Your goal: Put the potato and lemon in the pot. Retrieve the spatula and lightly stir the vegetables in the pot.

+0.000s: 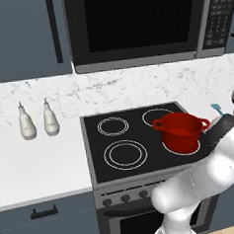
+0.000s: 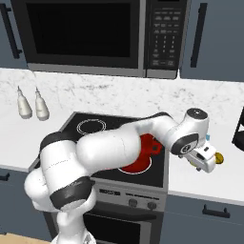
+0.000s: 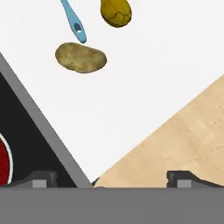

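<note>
Right of the stove, over the worktop edge: the tool [image 3: 112,177] hangs with its two fingers spread wide and nothing between them.
Tool in right base view: the tool [image 2: 206,161] sits at the end of the arm, reached across the stove to the white worktop [image 2: 209,186] on the far side of the pot.
Potato: the potato [image 3: 81,57] lies on the white worktop ahead of the tool and a little to its left in the hand view, well apart from the fingertips.
Lemon: the lemon [image 3: 116,12], a yellow-brown rounded fruit, lies farther ahead than the potato, near the top edge of the hand view; in the right base view a bit of the lemon [image 2: 219,158] peeks out just past the tool.
Spatula: the spatula [image 3: 73,20], light blue with a small hole in its end, lies just beyond the potato, its tip close to or touching it; I cannot tell which.
Pot: the pot [image 1: 181,131] stands on the front right burner of the stove [image 1: 135,137], behind and to the tool's left.
Left base view alone: two white bottles [image 1: 38,121] stand on the worktop left of the stove, a microwave [image 1: 142,23] hangs above, and the spatula's blue end [image 1: 216,108] shows beyond the pot.
Hand view alone: wooden floor [image 3: 183,135] shows past the worktop edge.
</note>
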You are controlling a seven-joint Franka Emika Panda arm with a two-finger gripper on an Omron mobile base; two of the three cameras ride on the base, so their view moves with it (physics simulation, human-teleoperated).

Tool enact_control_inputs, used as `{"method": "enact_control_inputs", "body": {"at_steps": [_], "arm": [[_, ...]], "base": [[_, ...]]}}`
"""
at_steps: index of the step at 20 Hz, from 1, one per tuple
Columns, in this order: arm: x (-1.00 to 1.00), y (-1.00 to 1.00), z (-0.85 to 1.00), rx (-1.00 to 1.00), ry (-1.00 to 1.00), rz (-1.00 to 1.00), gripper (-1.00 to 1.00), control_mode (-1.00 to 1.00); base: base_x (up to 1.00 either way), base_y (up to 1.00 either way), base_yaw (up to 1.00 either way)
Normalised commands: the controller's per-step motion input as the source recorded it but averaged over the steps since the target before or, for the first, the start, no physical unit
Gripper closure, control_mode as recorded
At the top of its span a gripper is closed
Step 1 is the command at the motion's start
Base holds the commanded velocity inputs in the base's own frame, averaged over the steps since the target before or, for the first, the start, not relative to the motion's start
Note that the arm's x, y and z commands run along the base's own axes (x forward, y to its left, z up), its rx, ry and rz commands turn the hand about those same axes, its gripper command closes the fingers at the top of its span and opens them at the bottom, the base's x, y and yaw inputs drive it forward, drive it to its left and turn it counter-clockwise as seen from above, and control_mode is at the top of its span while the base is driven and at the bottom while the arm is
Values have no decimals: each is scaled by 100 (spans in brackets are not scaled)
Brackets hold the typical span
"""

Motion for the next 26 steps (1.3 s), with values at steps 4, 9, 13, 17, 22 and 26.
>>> {"method": "enact_control_inputs", "body": {"at_steps": [4,9,13,17,22,26], "arm": [[54,-79,-21,0,-1,0,-100,-100],[25,-28,-21,0,-6,-4,-100,-100],[3,0,-4,0,-2,-11,-100,-100],[32,0,-12,0,-1,-3,-100,-100],[21,0,-50,-5,-6,-2,-100,-100],[16,-1,-34,-2,-9,-4,-100,-100]], "base": [[0,0,0],[0,0,0],[0,0,0],[0,0,0],[0,0,0],[0,0,0]]}}
